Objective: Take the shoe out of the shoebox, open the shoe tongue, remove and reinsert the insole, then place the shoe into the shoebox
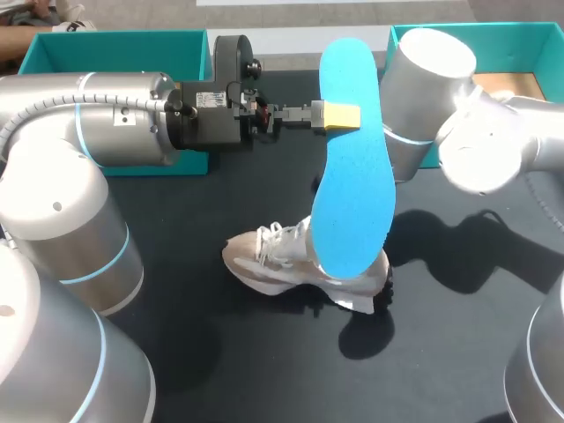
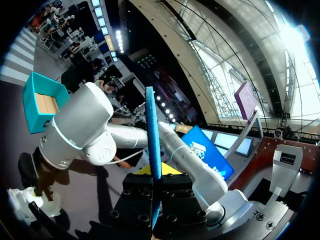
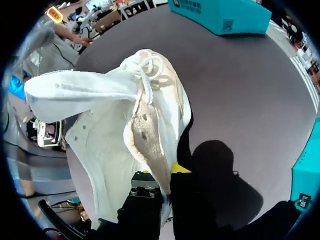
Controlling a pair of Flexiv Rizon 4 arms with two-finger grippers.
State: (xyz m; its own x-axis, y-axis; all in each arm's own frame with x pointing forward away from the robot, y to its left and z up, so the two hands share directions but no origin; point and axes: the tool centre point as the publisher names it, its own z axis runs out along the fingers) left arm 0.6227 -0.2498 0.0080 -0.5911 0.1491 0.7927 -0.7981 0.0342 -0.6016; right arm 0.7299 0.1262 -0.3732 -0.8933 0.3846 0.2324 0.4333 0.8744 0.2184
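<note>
Left gripper [image 1: 340, 116] clamped on blue insole [image 1: 355, 176], held high. Head view shows insole's broad face; left wrist view shows only its edge between fingers. White shoe [image 1: 295, 264] sits under insole's lower end, over dark table [image 1: 176, 291]. Right gripper [image 3: 167, 176] hidden behind insole in head view; right wrist view shows it pinching shoe collar.

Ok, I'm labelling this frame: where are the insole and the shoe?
insole [image 1: 357, 189], head view, middle of its blue face.
shoe [image 1: 264, 264], head view, white forefoot upper.
</note>
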